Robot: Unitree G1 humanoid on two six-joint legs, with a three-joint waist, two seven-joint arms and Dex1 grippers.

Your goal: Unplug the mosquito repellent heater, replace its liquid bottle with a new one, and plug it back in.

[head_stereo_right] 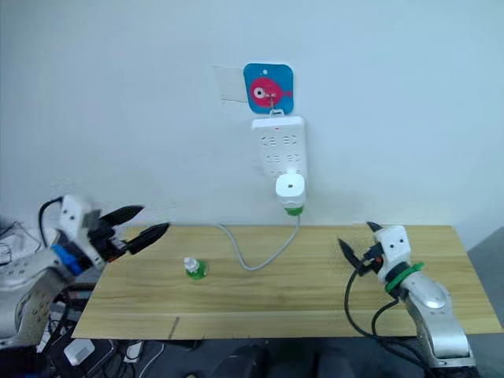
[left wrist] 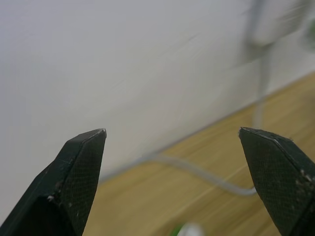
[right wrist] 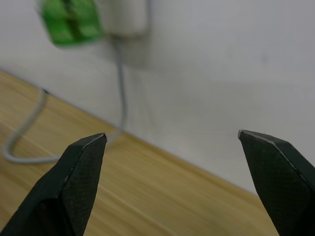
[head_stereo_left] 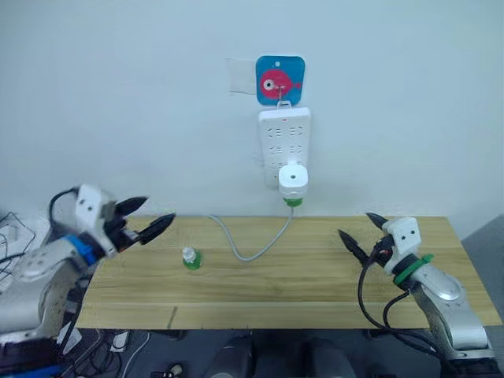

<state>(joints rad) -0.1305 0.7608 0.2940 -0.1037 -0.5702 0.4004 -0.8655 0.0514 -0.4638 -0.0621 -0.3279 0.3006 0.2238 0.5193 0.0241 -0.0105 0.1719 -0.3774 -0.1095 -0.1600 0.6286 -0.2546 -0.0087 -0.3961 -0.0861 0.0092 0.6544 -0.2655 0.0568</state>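
Heater (head_stereo_left: 292,183) was seated in the lowest socket of the wall-hung power strip (head_stereo_left: 284,142), vent facing outward, green bottle (head_stereo_left: 293,202) hanging straight down; long axis vertical. Spare bottle (head_stereo_left: 191,257) stood upright on the table (head_stereo_left: 315,291), below-left of the strip. Left gripper (head_stereo_left: 149,216) and right gripper (head_stereo_left: 361,230) both spread wide, empty, well apart from the strip. Judged best: grasp the white body, pull straight off the wall, no twisting.

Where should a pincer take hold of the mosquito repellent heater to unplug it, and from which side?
Probably its white rounded body, fingers on its two flanks, coming straight from the front: it sits plugged into the wall-hung power strip, green bottle hanging beneath.
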